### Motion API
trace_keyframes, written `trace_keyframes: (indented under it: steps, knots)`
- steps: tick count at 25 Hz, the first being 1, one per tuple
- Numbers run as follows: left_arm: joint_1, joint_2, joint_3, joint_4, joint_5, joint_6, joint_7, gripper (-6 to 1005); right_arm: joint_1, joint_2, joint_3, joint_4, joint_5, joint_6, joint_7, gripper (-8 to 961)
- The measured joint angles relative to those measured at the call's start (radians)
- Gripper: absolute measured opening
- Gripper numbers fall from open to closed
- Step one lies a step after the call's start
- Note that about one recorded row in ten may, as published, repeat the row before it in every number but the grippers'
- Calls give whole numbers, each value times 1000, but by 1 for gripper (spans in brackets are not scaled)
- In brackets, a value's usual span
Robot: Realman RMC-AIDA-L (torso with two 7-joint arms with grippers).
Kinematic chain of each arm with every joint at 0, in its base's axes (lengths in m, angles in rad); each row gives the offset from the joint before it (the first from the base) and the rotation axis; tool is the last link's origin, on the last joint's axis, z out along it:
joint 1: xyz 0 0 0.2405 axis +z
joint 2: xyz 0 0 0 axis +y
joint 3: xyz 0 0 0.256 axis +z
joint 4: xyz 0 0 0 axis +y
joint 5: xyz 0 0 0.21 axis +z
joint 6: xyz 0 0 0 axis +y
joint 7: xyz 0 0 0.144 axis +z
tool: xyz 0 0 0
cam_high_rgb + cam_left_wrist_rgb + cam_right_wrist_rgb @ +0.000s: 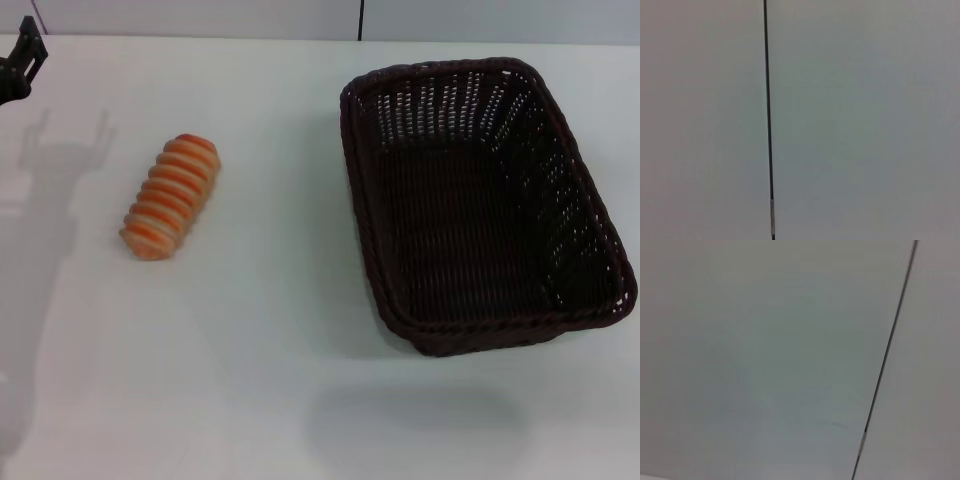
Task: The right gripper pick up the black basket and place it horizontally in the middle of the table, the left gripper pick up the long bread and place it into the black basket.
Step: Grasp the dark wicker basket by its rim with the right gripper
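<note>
Long bread is laid on table, well apart from black basket; left claw is seen at far-left edge.

Wall: pale grey panels, behind the table's far edge.
Seam: thin dark vertical line between wall panels; also shows in both wrist views.
Table: smooth white top, below the wall.
Light: soft shadows on the table, left side and near edge.
</note>
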Motion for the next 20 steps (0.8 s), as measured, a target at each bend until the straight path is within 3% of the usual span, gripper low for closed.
trace_keyframes:
  steps: [7,9,20]
  knots:
    - [2,0,-8,-22,0,-29,7,795,249,-41,-4,-3,-254,313,138,472]
    - [1,1,-12,-23,0,-33,8,795,336,-44,-39,-12,-383,428,153,471]
    - [-4,2,-26,-19,-2,-38,-10,793,444,-50,-140,-266,-434,461,187,471]
